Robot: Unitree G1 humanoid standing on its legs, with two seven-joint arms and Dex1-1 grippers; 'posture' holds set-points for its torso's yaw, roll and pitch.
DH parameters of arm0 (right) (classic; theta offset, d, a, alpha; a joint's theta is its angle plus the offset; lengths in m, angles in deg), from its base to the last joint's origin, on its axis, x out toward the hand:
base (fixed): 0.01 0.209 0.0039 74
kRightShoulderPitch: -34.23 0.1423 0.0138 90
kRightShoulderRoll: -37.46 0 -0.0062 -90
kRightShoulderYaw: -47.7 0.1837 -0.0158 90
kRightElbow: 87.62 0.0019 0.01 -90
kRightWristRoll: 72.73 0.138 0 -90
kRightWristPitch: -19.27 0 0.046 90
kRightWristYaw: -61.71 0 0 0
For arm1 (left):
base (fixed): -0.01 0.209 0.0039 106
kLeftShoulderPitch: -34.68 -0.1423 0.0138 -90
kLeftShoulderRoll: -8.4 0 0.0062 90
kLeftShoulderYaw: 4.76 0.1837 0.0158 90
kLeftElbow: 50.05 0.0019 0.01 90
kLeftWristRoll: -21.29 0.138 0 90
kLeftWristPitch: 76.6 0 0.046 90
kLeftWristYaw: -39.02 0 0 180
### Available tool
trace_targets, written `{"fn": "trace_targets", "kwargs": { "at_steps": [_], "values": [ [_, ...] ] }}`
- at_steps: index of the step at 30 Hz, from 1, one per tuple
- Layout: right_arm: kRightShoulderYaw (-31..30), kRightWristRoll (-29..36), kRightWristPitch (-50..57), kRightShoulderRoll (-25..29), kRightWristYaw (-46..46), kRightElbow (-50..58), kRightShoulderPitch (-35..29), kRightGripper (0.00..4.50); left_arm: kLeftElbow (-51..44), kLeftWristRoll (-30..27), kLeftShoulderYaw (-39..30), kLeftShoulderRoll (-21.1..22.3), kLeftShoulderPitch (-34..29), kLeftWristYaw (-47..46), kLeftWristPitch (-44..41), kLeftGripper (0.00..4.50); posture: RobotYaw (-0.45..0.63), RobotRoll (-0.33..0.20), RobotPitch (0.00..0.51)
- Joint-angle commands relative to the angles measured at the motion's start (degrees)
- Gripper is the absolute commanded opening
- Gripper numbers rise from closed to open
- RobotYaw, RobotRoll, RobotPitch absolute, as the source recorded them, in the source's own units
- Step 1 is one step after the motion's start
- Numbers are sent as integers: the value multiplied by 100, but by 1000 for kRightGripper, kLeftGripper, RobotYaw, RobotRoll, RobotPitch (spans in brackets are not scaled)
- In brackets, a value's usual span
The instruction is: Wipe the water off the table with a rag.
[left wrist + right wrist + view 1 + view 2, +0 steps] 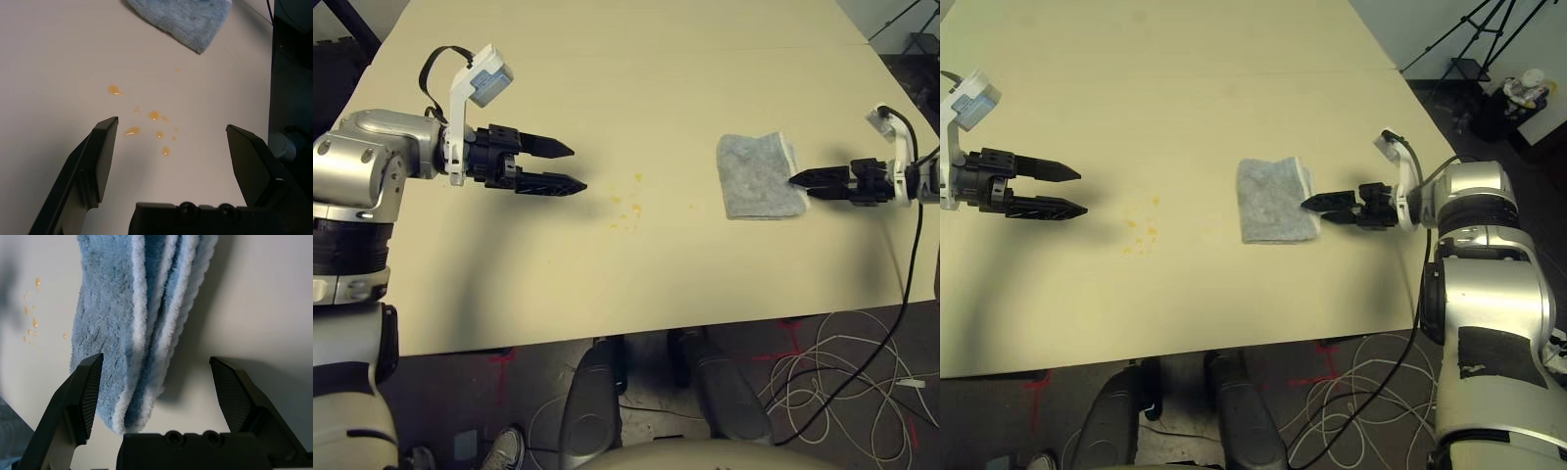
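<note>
1. You see the large, smooth, pale beige table (636, 274) with a folded grey terry-cloth rag (759, 176) lying flat on its right half, the whitish hem along the edge facing the right arm.
2. You find the right pincer (800, 180) at the rag's right edge, its black fingertips touching or just over the hem. In the right wrist view its jaws stand wide apart with the rag's (142, 318) layered edge between them; they grip nothing.
3. You find the water (626, 206), a small scatter of yellow-orange droplets, left of the rag and apart from it, roughly between the two arms.
4. You see the left pincer (576, 166) held over the left part of the table, pointing toward the droplets and near them, well apart from the rag. Its jaws stand wide open and hold nothing.
5. In the left wrist view the droplets (154, 122) lie on bare table ahead of the open fingers, with a corner of the rag (188, 22) beyond them.
</note>
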Motion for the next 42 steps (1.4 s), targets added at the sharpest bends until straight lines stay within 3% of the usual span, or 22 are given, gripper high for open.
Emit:
{"fn": "trace_targets", "kwargs": {
  "at_steps": [1,17,21,32,38,42],
  "values": [
    [-131,-89,83,-455,-40,-299,-195,4460,-167,-97,-16,34,-92,-46,-60,4500,34,0,314],
    [-64,-102,92,-803,30,-309,-110,4460,-126,-191,-2,-52,-157,-191,71,4500,30,0,309],
    [-12,-66,137,-811,-36,-297,-102,3623,-57,-169,15,-85,-138,-197,128,4500,24,0,309],
    [681,289,-49,-821,-886,-178,88,7,47,-135,12,-191,-180,-235,255,4500,17,0,302],
    [802,542,283,-1011,-1003,278,472,7,62,-151,1,-224,-236,-278,283,4500,5,0,296],
    [585,958,1375,-1333,-920,1469,590,7,171,-112,11,-279,-156,-290,369,4500,-10,0,291]
  ]
}}
